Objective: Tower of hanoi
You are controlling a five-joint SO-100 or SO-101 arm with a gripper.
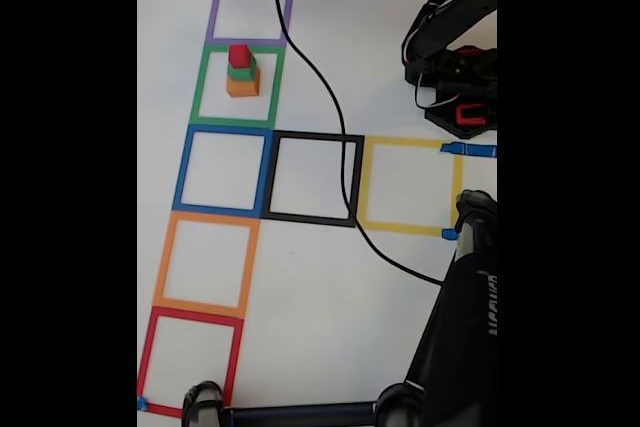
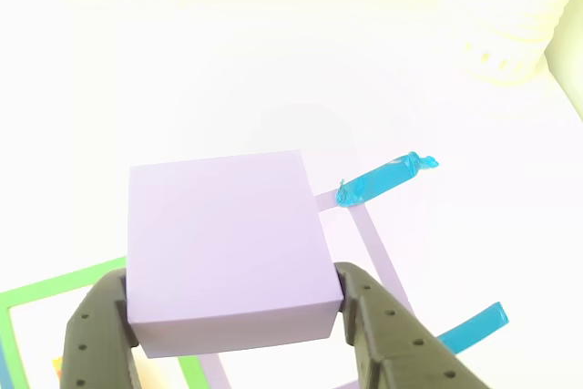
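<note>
Gripper (image 2: 232, 321) pinches the large pale-purple plain cube (image 2: 223, 243) between both dark fingers, held at the far edge of the white desk (image 1: 320, 317) by the purple tape square (image 1: 212, 22). Small red cube (image 1: 239, 54) on green cube (image 1: 241, 72) on orange cube (image 1: 242, 87) stand stacked in the green tape square (image 1: 198, 87). Step in hand, as I judge: relocating the biggest cube; next it needs carrying to an empty square and a level set-down before the fingers part.

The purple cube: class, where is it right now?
In the other view the purple cube sits clamped between the gripper's fingers; in the fixed view it is at top left, beyond the purple square.
</note>
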